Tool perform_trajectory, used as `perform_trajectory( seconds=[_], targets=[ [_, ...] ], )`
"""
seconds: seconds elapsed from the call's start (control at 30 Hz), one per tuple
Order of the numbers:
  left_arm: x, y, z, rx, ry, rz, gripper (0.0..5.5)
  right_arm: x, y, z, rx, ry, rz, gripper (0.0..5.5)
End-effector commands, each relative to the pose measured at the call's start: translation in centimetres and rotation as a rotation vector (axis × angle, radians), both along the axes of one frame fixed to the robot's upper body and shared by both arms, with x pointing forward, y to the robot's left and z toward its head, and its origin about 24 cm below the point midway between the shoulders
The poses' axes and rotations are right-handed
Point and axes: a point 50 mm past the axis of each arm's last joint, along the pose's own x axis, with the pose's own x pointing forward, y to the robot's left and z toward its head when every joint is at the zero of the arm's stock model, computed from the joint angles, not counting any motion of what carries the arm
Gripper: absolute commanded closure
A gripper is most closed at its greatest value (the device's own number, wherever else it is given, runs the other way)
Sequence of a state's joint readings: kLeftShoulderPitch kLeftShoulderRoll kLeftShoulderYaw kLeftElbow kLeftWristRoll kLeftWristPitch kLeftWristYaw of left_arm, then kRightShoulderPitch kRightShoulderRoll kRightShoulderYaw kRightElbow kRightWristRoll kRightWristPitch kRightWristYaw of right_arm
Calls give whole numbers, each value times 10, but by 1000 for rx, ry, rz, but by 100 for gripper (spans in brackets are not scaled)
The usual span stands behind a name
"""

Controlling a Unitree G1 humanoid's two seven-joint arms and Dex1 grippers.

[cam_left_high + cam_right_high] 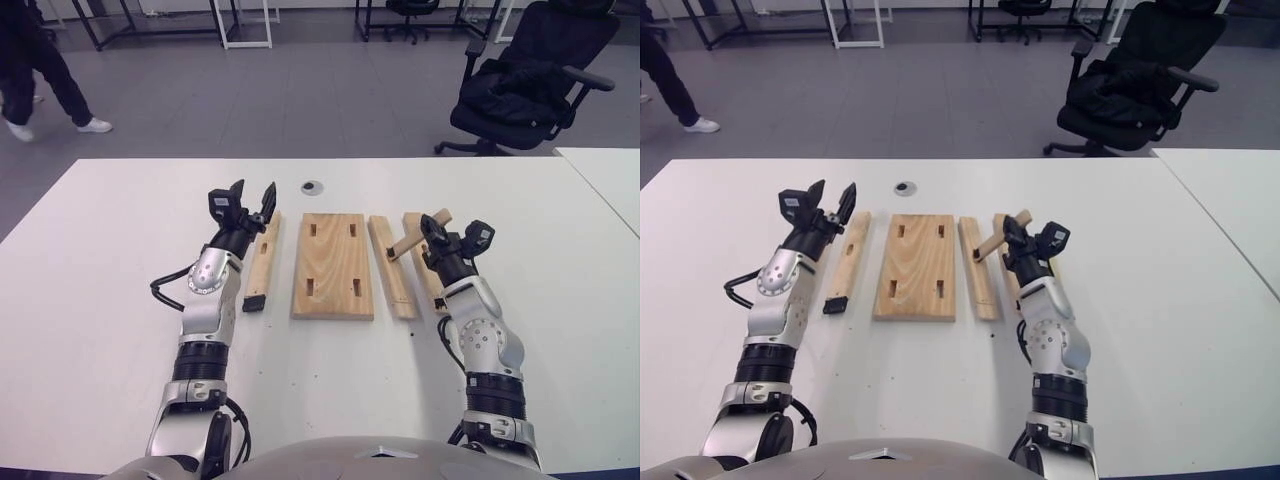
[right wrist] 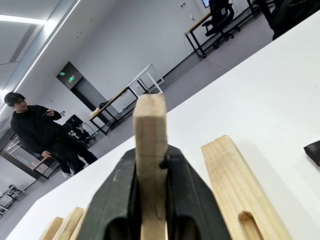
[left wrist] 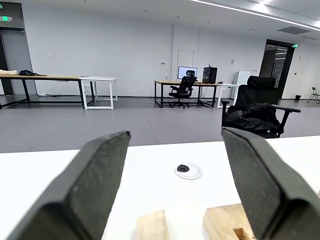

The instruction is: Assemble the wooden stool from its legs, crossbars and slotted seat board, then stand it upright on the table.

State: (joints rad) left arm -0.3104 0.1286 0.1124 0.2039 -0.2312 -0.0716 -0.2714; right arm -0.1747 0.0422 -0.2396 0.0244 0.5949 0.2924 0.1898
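— While the crossbar (image 2: 150, 130) is clamped between the closed fingers of the right gripper (image 1: 430, 232), which way is it pointed?

— It is held slantwise above the table (image 1: 100, 300); one end is raised toward the far right, the other is dipped toward the inner leg (image 1: 392, 270), which lies just to the left of that gripper; whether the low end is touching that leg cannot be told.

— And how are the legs laid?

— Lengthwise, away from the robot; the inner leg is flanked on one side by the outer leg (image 1: 413, 224), partly hidden under the gripper, and on the other by the seat board (image 1: 333, 265), which is laid flat with its slots showing; a hole is seen in the face of the leg beside the gripper in the right wrist view.

— On what is the coming move judged to turn?

— On the crossbar's end being lined up with a hole in a leg; a short shift leftward and downward is likely called for, and the right arm is plainly the nearer.

— And the left gripper (image 1: 252, 196)?

— Its fingers are spread wide with nothing between them; it is held over the far end of a third leg (image 1: 262, 258), beyond the seat board and well apart from the crossbar.
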Motion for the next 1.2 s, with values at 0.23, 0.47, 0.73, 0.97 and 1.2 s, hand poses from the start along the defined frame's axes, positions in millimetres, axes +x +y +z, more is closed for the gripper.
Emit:
perform_trajectory(
  seconds=[0.23,0.47,0.73,0.97,1.2],
  targets=[
    [1,-9,-4,0,30,-33,211,3,13,-11,-242,-3,31,509],
    [-7,-9,-10,21,49,-39,211,-15,15,-29,-414,55,38,509],
    [-3,-11,-7,83,22,-32,211,-16,18,-39,-549,91,76,509],
    [-9,-8,-13,149,25,-19,211,-25,21,-57,-659,142,190,509],
    [-8,-10,-13,227,11,-31,211,-38,14,-71,-686,132,213,509]
  ],
)
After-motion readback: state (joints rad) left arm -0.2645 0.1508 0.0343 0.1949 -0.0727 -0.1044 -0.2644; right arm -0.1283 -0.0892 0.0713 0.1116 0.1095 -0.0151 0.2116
